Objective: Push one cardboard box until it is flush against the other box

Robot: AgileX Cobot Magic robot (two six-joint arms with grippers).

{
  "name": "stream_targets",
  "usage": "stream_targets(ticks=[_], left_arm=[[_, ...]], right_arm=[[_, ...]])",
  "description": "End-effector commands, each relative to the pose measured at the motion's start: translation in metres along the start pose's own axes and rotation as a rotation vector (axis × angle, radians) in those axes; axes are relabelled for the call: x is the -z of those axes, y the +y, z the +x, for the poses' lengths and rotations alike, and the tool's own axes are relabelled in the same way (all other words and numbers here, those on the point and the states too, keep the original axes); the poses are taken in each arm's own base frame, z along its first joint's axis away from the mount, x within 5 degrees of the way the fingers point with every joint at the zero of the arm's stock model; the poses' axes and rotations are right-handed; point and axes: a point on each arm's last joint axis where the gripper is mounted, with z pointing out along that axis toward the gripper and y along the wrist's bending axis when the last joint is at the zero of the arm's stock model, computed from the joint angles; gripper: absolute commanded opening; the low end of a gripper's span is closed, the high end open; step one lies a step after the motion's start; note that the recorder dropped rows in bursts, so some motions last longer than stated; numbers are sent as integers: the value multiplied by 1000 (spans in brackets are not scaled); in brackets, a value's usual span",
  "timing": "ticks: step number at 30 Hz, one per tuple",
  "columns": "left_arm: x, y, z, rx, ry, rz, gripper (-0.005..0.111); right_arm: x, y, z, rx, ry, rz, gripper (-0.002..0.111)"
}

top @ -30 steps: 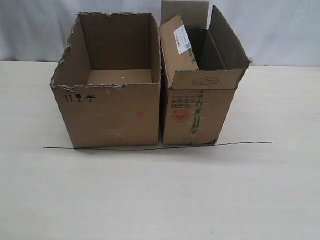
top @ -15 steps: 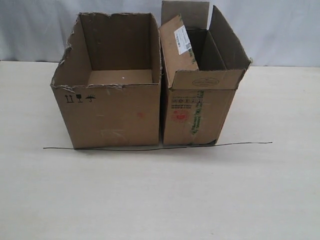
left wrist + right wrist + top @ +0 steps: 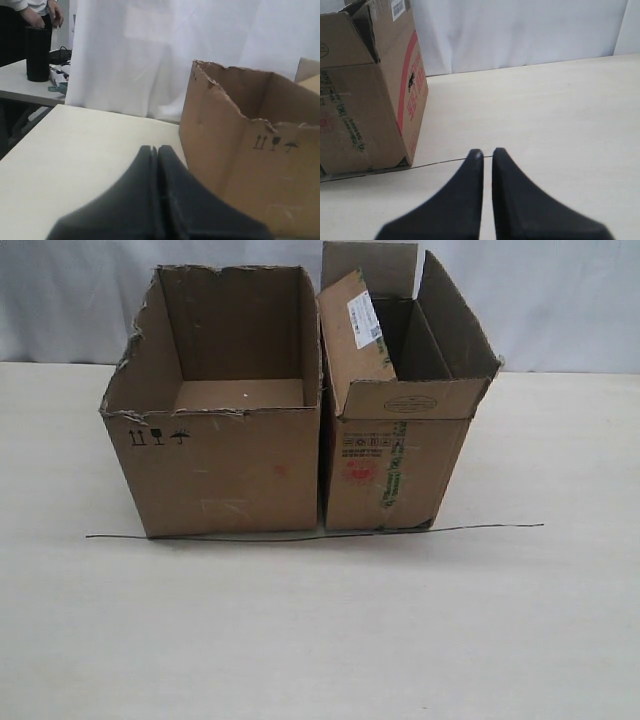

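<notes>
Exterior frontal — left wrist low beside cardboard box [image 3: 235, 165].

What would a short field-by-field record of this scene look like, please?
cardboard box: left in exterior view, open top, ragged rim
other box: right beside it, flaps up, white label
gap: thin dark slit between them; flush contact unclear
wire: thin, on the table along both fronts
left gripper: shut, empty, off the boxes
right gripper: fingers almost together, empty

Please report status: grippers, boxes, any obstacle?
Shut, empty: left gripper, right gripper. Wide cardboard box beside other box, thin dark seam between. Thin wire on table along their fronts.
</notes>
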Motion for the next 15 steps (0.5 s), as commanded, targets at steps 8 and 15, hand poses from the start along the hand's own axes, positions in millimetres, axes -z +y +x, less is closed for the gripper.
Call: stream_targets(ticks=[8, 15], left_arm=[[2, 1, 13, -65, 129, -7, 0], [2, 2, 13, -108, 131, -12, 0]], right_arm=[[0, 0, 1, -1, 0, -3, 5], [0, 0, 1, -1, 0, -3, 5]])
